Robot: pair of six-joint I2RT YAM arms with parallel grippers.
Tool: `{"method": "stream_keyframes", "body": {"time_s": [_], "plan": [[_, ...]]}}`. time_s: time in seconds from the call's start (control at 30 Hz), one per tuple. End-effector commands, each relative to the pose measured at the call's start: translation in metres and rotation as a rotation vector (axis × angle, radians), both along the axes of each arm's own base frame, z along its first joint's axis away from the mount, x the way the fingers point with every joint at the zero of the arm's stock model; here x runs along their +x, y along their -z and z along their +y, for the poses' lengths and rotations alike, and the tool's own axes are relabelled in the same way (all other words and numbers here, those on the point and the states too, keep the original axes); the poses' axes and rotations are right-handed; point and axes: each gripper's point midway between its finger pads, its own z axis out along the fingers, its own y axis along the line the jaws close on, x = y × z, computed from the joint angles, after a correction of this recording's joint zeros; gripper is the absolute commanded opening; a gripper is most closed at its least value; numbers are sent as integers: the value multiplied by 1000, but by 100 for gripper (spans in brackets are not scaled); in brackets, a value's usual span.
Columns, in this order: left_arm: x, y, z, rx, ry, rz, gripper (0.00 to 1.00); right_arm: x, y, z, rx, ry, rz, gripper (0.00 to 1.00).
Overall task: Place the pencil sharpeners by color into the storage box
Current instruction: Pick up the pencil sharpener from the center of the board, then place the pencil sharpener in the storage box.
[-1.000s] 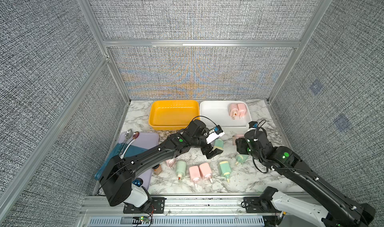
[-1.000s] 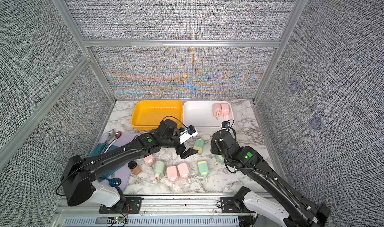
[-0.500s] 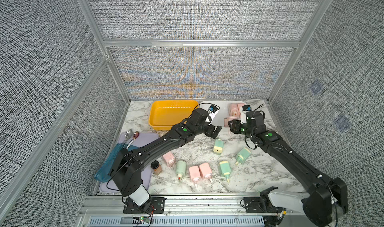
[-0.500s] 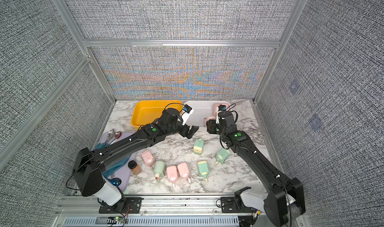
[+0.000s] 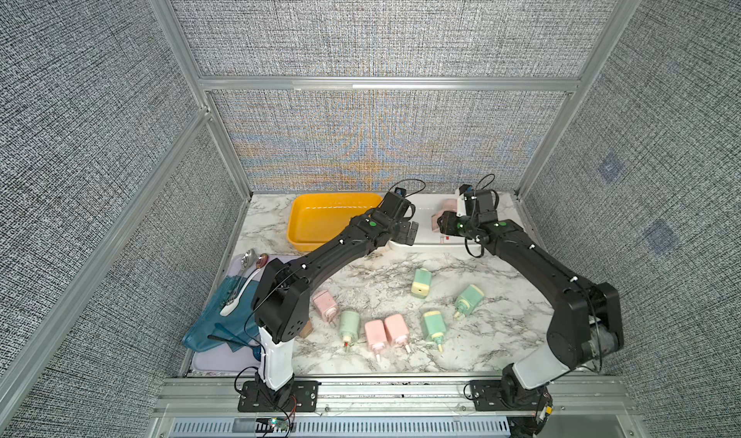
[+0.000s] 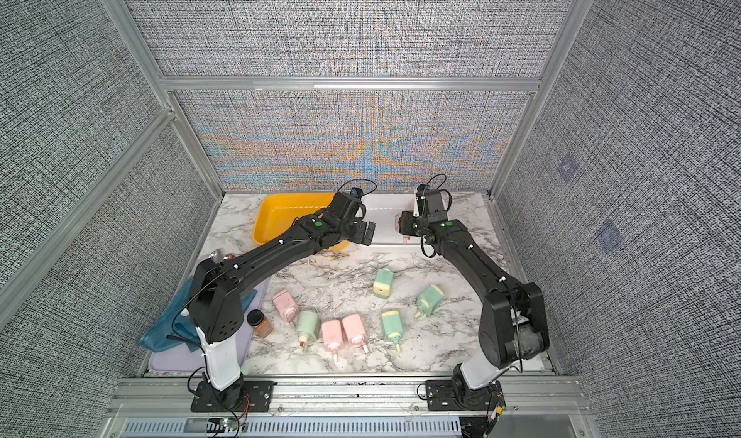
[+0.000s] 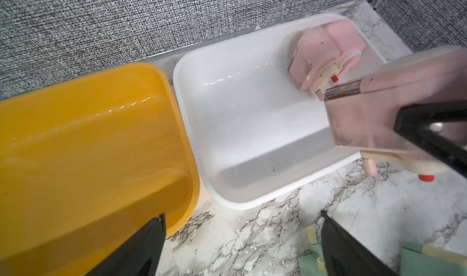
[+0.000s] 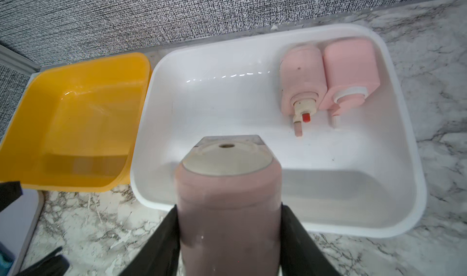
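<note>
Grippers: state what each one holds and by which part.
The right gripper holds a pink sharpener, jaws clamped on the two opposite sides of its body, cream end pointing away from the wrist. The left gripper is open and holds nothing.

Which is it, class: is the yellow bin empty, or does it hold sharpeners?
Empty. The yellow bin shows only bare glossy floor in both wrist views; two pink sharpeners lie in the white bin beside it.

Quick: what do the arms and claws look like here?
Left arm and right arm: matte black boxy links on white base segments, a green dot near each wrist, thin black cable loops there. Left claw and right claw: flat black fingers.
</note>
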Motion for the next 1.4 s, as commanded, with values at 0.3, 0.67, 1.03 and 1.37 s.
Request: {"method": "stream_keyframes", "body": {"time_s": [0.3,0.67,1.03,1.37], "plan": [[51,42,35,56,-235,97,100,63,4,1,-189,48,42,0],[78,75,30,37,-229,151,100,100,32,4,-348,115,92,0],[100,93,37,75,-275,134,100,119,59,12,-352,138,136,0],[106,114,49,119,-315,150,100,132,80,10,-394,196,175,0]]}}
